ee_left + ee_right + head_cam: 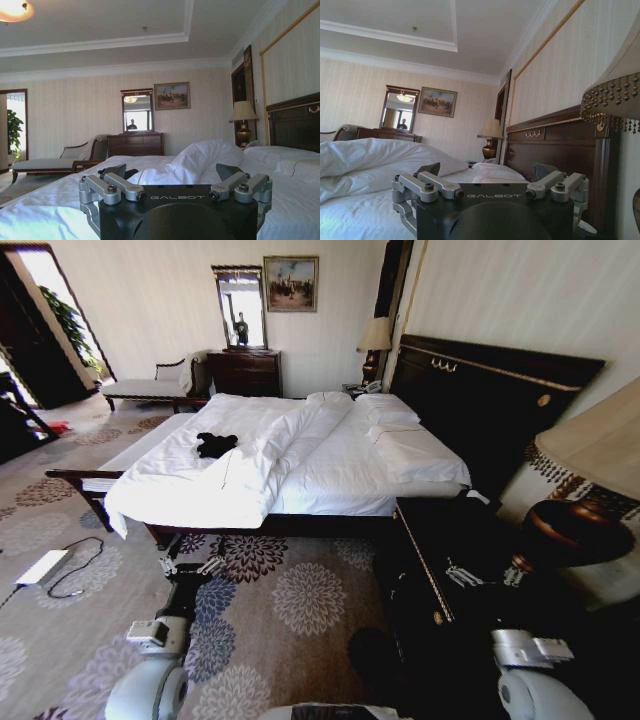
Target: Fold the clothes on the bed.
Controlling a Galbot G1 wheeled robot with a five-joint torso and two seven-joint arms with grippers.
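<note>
While apart from the bed (340, 475), both end effectors gape.

Landmark: bed (330, 475), seen across its side from the head view. T-shirt (216, 445) is laid on the bed's left half, left of the bunched duvet ridge (275, 455) running down the middle. Pillows (385, 412) are stacked at the headboard (480, 400) end, right of the ridge. Nightstand (445, 570) is placed just beside the bed's near right corner, a lamp (585, 490) set on it. Dresser (245, 372) and chaise (150, 385) are located beyond the bed's far side, against the wall. Left gripper (192, 567) is held over the carpet just before the bed's near edge; right gripper (485, 575) is held over the nightstand.
</note>
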